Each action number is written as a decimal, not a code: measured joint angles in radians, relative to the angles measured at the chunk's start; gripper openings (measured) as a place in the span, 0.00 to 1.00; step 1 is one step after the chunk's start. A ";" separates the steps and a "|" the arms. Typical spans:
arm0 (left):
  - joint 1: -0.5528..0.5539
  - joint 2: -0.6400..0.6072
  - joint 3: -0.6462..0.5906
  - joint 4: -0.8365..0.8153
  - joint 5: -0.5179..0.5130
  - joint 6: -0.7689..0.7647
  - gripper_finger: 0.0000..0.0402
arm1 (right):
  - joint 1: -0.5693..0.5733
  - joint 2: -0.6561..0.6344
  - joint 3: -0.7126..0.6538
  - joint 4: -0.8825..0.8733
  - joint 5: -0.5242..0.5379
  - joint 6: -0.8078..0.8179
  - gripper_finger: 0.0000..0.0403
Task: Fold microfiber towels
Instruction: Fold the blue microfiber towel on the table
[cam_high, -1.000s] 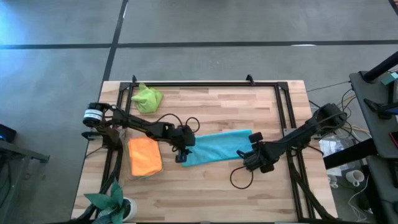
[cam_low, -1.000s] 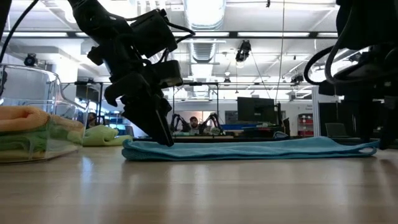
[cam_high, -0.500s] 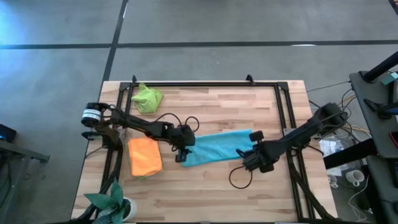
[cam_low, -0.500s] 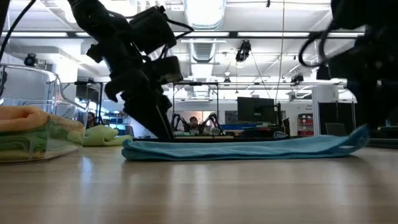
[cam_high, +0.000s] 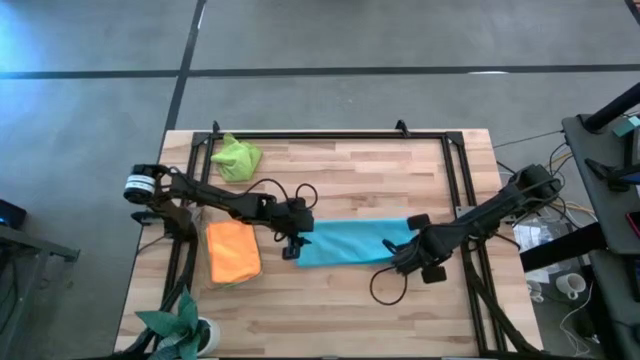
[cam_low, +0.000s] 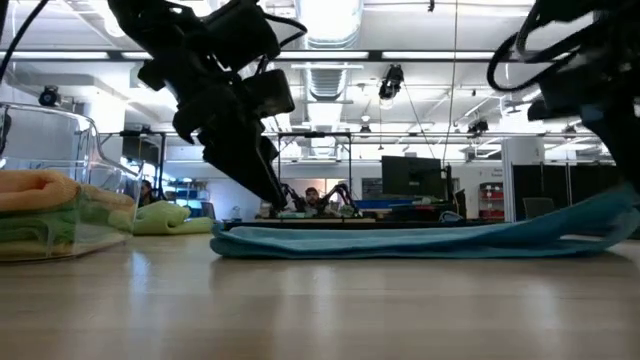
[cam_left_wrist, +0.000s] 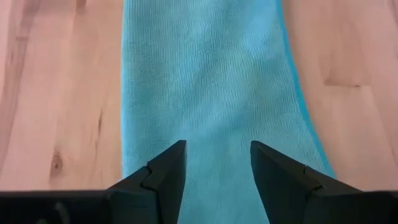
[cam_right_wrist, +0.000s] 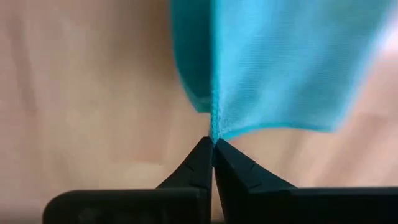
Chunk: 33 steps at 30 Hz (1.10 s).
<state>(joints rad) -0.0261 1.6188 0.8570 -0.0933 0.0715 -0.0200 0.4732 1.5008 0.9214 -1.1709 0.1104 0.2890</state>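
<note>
A light blue microfiber towel, folded into a long strip, lies across the middle of the table. My right gripper is shut on its right end. My left gripper stands open over the strip's left end, one finger on each side of its middle line. A crumpled lime green towel lies at the far left. A folded orange towel rests on top of a stack in a clear container on the left. My right gripper pinches the edge of the blue towel's right end between its two fingertips. That end is raised off the table and the cloth puckers at the pinch. The rest of the strip lies flat. My left gripper does not touch the towel.
A black frame runs along the far edge and down both sides of the table. A potted plant stands at the near left corner. A black cable loop lies near my right gripper. Bare wood lies toward the near edge.
My right gripper has shut on the blue towel's right end and raised it off the table. The strip has slid slightly toward the table's right. My left gripper has risen a little from the towel's left end and stayed open.
</note>
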 joint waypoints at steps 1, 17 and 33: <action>0.000 0.000 0.000 0.006 0.000 0.000 0.41 | 0.000 -0.005 0.017 -0.030 0.037 0.007 0.02; -0.008 0.005 0.000 0.016 0.002 -0.049 0.41 | 0.009 0.047 -0.078 0.194 -0.166 0.104 0.02; -0.097 0.110 0.011 0.255 0.122 -0.021 0.41 | 0.009 0.057 -0.077 0.123 -0.106 0.112 0.10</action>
<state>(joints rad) -0.1230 1.7289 0.8677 0.1618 0.1934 -0.0407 0.4820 1.5582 0.8442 -1.0477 0.0040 0.4009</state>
